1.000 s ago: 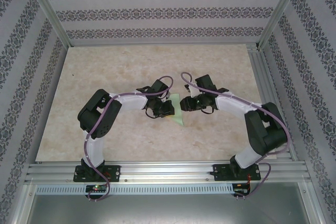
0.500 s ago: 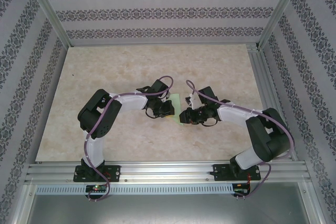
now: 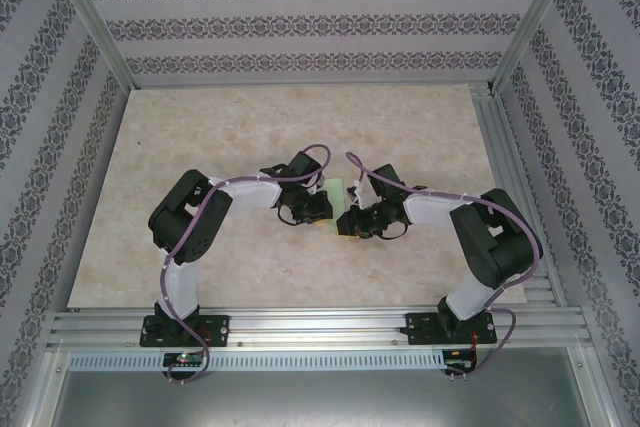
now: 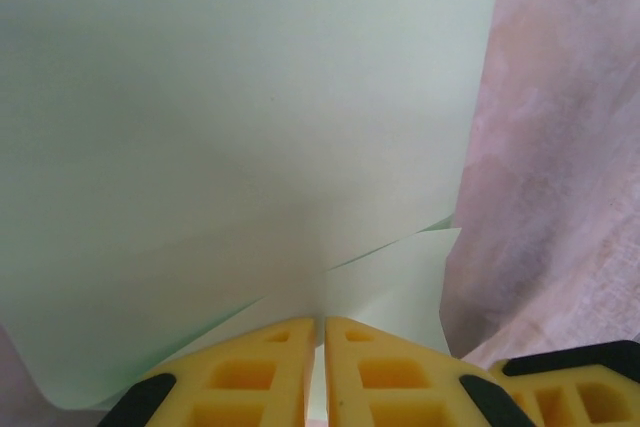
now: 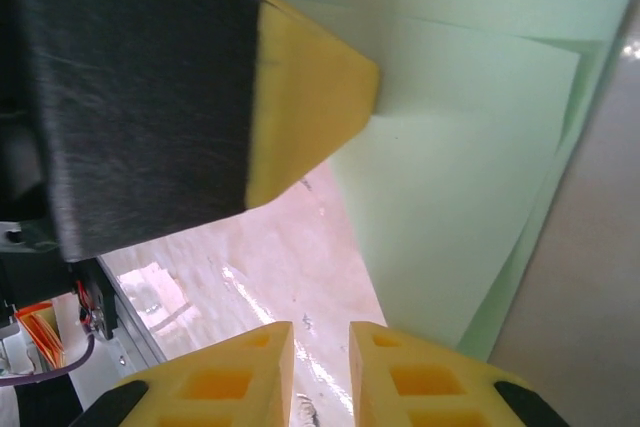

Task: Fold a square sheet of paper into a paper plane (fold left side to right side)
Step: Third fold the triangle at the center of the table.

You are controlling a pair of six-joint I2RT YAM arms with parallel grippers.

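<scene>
the square sheet of paper [image 3: 338, 190] is seen mid-worktop [image 3: 230, 117], between both tools. it is pressed down by the left tool [image 4: 318, 372], fingers pressed together. the right tool [image 5: 318, 367] is held nearly closed just beside the sheet's edge.

From above I see both arms folded inward, elbows out to the sides, wrists meeting near mid-table. Left gripper [image 3: 318, 209] low, pointing right; in its wrist view my yellow fingers [image 4: 262, 367] sit pressed together with only a hairline seam, green paper lying beneath them. Right gripper [image 3: 347, 224] points left, nearly nose to nose with the left. Its yellow fingers [image 5: 232, 379] stand close, a narrow gap between, nothing in it.
</scene>
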